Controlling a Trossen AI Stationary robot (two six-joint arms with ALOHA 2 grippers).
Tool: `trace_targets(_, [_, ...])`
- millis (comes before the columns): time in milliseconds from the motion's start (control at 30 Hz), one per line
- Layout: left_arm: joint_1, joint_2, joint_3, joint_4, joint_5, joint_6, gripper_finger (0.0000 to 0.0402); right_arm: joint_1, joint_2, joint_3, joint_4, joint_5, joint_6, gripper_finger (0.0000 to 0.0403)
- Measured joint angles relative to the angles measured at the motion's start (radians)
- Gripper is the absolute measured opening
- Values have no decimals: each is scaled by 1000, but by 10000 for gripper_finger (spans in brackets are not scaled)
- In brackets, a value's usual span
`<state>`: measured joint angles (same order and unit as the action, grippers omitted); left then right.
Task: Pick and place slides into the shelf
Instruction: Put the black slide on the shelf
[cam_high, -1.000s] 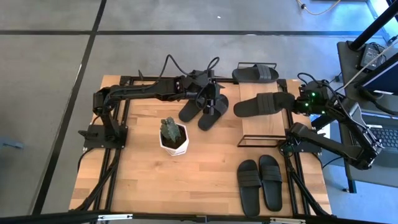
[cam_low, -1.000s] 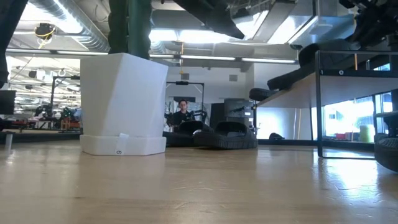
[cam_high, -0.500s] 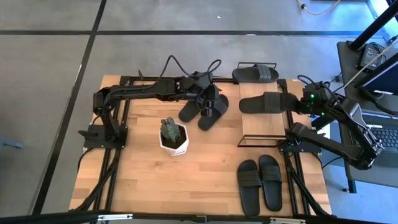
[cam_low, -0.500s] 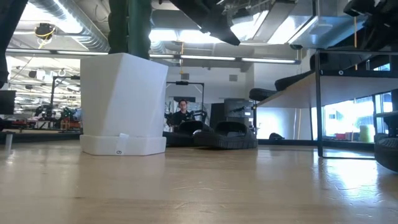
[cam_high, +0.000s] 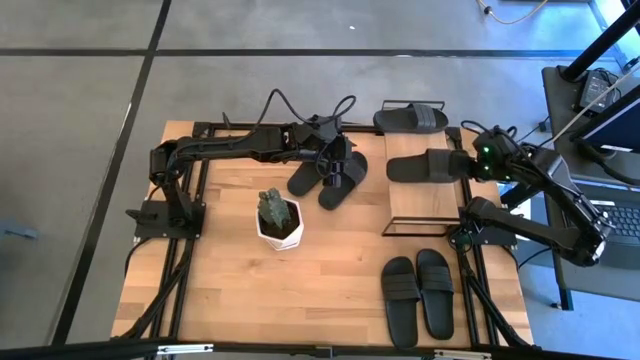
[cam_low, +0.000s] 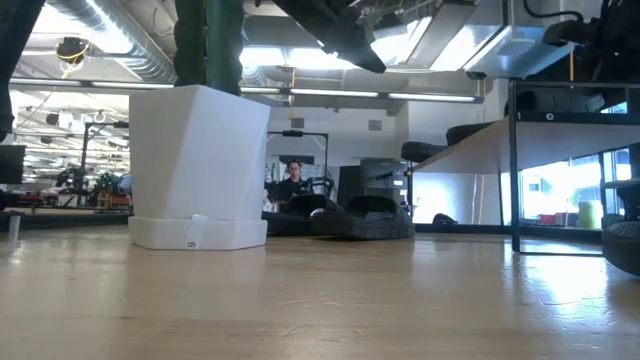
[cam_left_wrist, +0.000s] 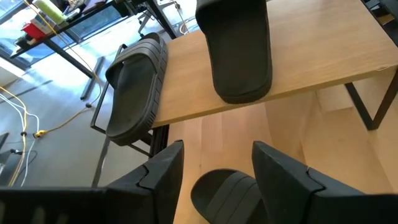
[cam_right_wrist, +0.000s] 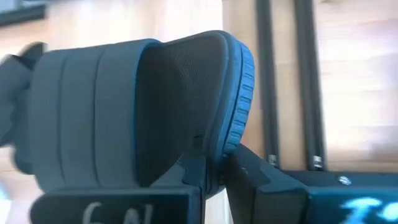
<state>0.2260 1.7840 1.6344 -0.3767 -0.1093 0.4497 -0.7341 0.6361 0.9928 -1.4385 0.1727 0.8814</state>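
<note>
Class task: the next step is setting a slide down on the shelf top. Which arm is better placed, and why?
Right. Its end effector already grips a slide over the shelf; the left end effector is open above the table pair.

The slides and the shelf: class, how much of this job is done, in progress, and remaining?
Done: one matte black slide sandal lies on the wooden-topped shelf at its far end. In hand: the right gripper holds a second slide over the board. Left: the pair under the open left gripper, and the near-edge pair.
</note>
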Motion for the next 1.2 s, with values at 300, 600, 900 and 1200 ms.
trace_targets(300, [0, 0, 0, 0, 0, -23, 182, 0, 44, 0, 9, 31, -71, 41])
trace_targets(600, [0, 0, 0, -2, 0, -26, 182, 0, 63, 0, 7, 33, -103, 66])
trace_targets(900, [0, 0, 0, -4, 0, -25, 182, -1, 63, 0, 6, 24, -141, 107])
trace_targets(1200, [0, 0, 0, -5, 0, -25, 182, 0, 81, -1, -3, 17, -165, 150])
